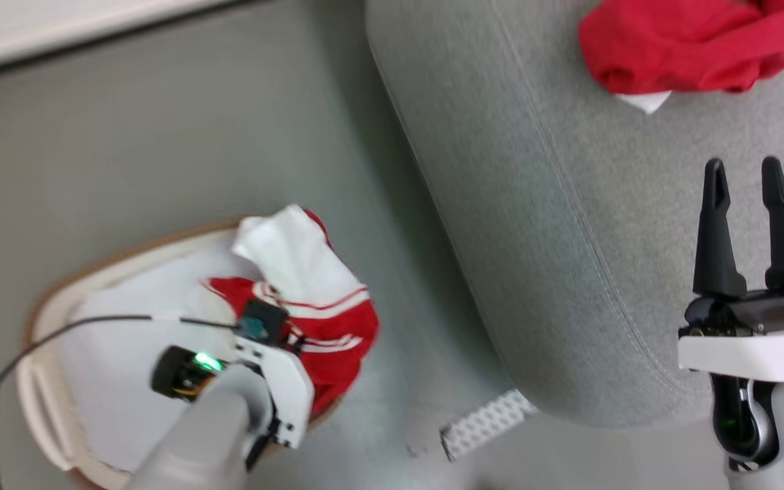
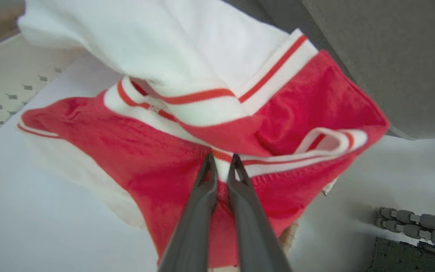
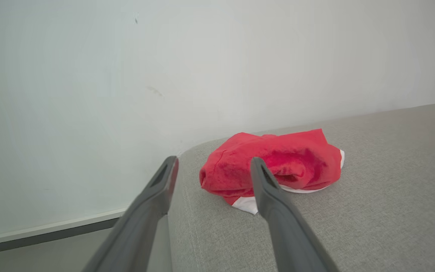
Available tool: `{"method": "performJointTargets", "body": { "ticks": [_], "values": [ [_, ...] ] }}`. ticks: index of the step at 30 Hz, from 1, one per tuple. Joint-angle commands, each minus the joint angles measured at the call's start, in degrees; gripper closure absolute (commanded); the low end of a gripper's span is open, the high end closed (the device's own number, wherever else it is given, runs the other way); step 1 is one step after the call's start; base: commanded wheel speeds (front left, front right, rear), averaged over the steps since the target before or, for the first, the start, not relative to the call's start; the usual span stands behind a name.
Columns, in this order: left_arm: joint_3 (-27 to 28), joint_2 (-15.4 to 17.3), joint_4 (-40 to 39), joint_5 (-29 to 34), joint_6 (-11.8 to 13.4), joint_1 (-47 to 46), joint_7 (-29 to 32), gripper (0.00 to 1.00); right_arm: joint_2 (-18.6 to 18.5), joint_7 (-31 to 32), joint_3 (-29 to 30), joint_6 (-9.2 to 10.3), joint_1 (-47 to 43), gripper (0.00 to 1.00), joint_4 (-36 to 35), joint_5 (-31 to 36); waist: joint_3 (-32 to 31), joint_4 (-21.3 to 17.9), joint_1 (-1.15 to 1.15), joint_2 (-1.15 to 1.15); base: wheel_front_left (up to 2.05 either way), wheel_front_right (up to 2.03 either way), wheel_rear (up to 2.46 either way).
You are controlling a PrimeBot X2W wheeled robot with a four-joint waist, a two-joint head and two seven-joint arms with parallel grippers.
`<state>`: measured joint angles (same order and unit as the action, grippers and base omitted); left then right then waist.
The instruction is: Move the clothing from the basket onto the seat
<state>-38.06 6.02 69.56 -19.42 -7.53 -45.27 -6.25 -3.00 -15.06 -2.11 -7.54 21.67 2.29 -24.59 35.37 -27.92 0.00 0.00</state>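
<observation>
One garment point(image 2: 145, 170) pinched by left end effector point(image 2: 222, 158) | right end effector point(image 3: 214, 161) agape, empty, second garment point(image 3: 296, 158) ahead

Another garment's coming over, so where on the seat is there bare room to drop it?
The seat is bare from its rounded near edge up to the red garment lying on it. Crowded: that garment's corner and the spot under the right gripper, jaws open.

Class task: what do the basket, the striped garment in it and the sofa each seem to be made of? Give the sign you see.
Basket: likely matt white plastic; rigid wall with punched holes.
Striped garment: soft knit fabric, probably sportswear; folds, stitched hem.
Sofa: coarse woven grey upholstery; visible weave and seam.
</observation>
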Motion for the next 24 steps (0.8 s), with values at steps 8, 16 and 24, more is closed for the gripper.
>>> {"method": "performJointTargets", "body": {
  "ticks": [8, 16, 24],
  "values": [
    [-5.8, -2.6, -5.0, -7.6, 0.1, 5.5, -4.8, 1.00, -4.2, -0.2, 0.2, 0.11, -4.2, 0.00, 1.5, 1.6, -16.0, 8.7, 0.00, 0.00, 0.00, 0.00, 0.00],
    [-10.5, -3.0, -11.7, -15.6, 0.1, 7.9, -8.2, 1.00, -7.1, -0.2, -0.1, 0.11, -8.3, 0.00, 2.9, 0.6, -25.4, 12.6, 0.00, 0.00, 0.00, 0.00, 0.00],
    [-10.7, -2.0, -19.6, -18.6, 0.1, 7.2, -8.9, 1.00, -7.8, -0.1, -0.7, 0.11, -12.6, 0.00, 3.8, -0.3, -32.2, 16.2, 0.00, 0.00, 0.00, 0.00, 0.00]
  ]
}}
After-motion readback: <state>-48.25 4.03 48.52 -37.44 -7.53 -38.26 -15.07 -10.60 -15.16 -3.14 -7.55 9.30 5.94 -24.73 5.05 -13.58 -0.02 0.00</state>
